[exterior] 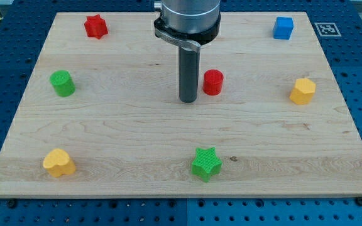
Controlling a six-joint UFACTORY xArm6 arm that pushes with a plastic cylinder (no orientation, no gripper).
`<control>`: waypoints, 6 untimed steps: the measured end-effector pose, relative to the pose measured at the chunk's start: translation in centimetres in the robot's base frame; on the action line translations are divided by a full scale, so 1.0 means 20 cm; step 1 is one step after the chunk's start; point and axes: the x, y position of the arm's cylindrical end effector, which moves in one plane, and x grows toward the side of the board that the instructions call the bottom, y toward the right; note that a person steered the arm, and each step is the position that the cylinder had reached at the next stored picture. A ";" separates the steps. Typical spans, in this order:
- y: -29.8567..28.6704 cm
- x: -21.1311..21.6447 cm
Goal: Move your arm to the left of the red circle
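The red circle [213, 82] sits just above the board's centre. My tip [188, 99] rests close at its eight o'clock, not touching; it is a bare rod, holding nothing. A green star [206, 164] lies at six o'clock, a yellow hexagon [302, 91] at three.

My tip [188, 100] rests on the wooden table [137, 132] just left of the red circle [213, 82], close beside it with a thin gap showing between them. A red star [96, 26] sits at the far left and a blue cube [283, 28] at the far right. A green cylinder [62, 83] stands at the left edge, a yellow hexagon [302, 91] at the right. Nearest the camera lie a yellow heart [59, 163] on the left and a green star [206, 164] near the middle, 7 blocks in all.
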 end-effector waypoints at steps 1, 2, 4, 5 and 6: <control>0.00 0.00; -0.02 0.00; -0.05 -0.09; -0.07 -0.18; -0.07 -0.23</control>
